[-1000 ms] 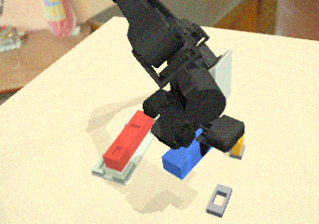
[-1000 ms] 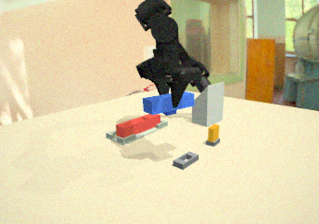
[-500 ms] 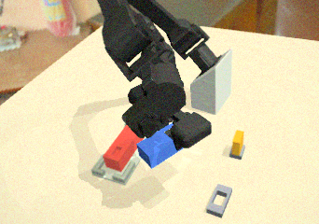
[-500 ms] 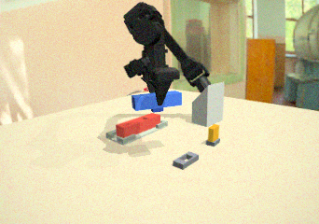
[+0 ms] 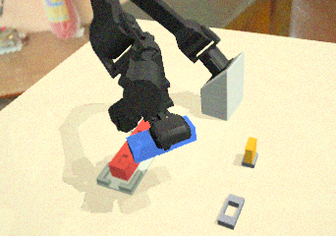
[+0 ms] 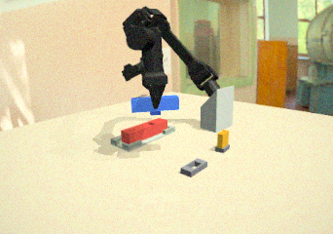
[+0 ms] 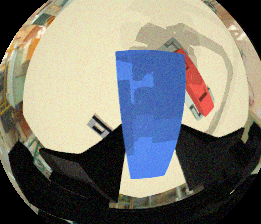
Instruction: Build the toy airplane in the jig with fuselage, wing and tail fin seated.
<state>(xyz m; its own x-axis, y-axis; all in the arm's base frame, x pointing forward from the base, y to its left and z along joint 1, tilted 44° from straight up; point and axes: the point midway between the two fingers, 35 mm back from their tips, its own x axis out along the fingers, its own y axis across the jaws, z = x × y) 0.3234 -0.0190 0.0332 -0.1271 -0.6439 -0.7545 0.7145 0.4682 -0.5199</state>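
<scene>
The red fuselage [image 5: 123,162] [image 6: 144,132] [image 7: 197,87] lies in the grey cradle [image 5: 115,184] [image 6: 167,133], with socket openings on its top. My gripper [image 5: 169,134] [image 6: 156,105] [image 7: 148,125] is shut on the blue wing [image 5: 142,146] [image 6: 170,103] [image 7: 150,90], near its middle. The wing is roughly level above the fuselage, apart from it; its small tab [image 6: 155,113] points down. In the top view the wing and gripper hide part of the fuselage. The orange tail fin [image 5: 251,148] [image 6: 223,138] stands upright in a dark holder to the right.
An empty grey holder with a rectangular opening [image 5: 223,218] [image 6: 191,174] lies toward the front right. A tall grey wedge-shaped block [image 5: 214,99] [image 6: 224,108] stands behind the tail fin, with part of the arm close beside it in the top view.
</scene>
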